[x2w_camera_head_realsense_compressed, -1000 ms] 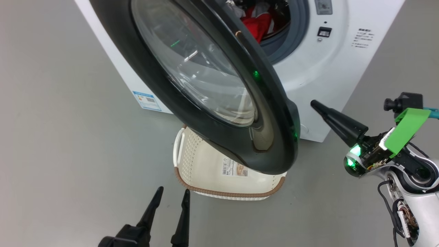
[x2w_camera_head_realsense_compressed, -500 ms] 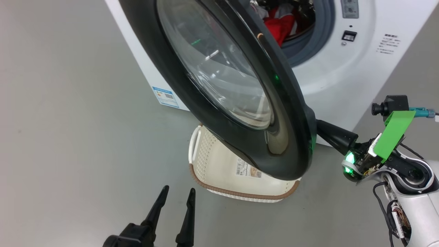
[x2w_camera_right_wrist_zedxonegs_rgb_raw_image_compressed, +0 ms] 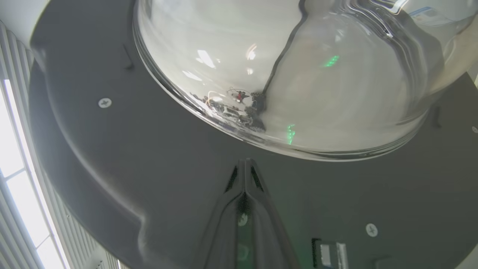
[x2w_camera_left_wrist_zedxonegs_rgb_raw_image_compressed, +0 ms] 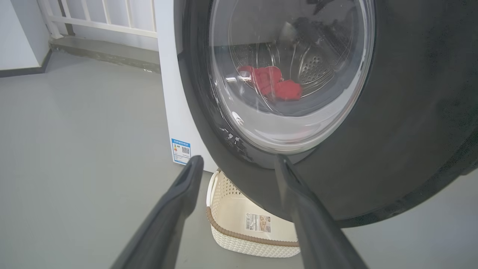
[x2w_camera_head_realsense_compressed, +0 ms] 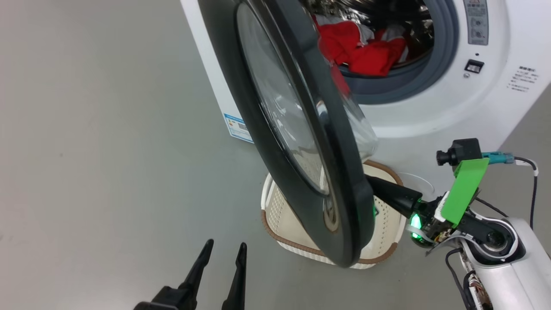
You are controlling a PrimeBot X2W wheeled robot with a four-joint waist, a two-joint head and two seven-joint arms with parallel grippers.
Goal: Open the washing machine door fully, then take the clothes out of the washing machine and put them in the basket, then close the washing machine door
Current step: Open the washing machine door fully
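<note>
The washer door point(x2w_camera_head_realsense_compressed: 344, 181) is swinging wider than a second ago, right gripper point(x2w_camera_right_wrist_zedxonegs_rgb_raw_image_compressed: 245, 164) pinched together and pressing its inside, left gripper point(x2w_camera_head_realsense_compressed: 226, 246) hanging spread apart, one basket point(x2w_camera_head_realsense_compressed: 379, 258) sitting on the grey floor point(x2w_camera_head_realsense_compressed: 107, 150).

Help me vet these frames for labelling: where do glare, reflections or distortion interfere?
Head view: highlights streak the washing machine door glass, and a green glow tints its rim. Left wrist view: the clothes show dimmed and warped through the glass. Right wrist view: the glass bowl carries light spots and green glints; the bright strip at left is blown out.
</note>
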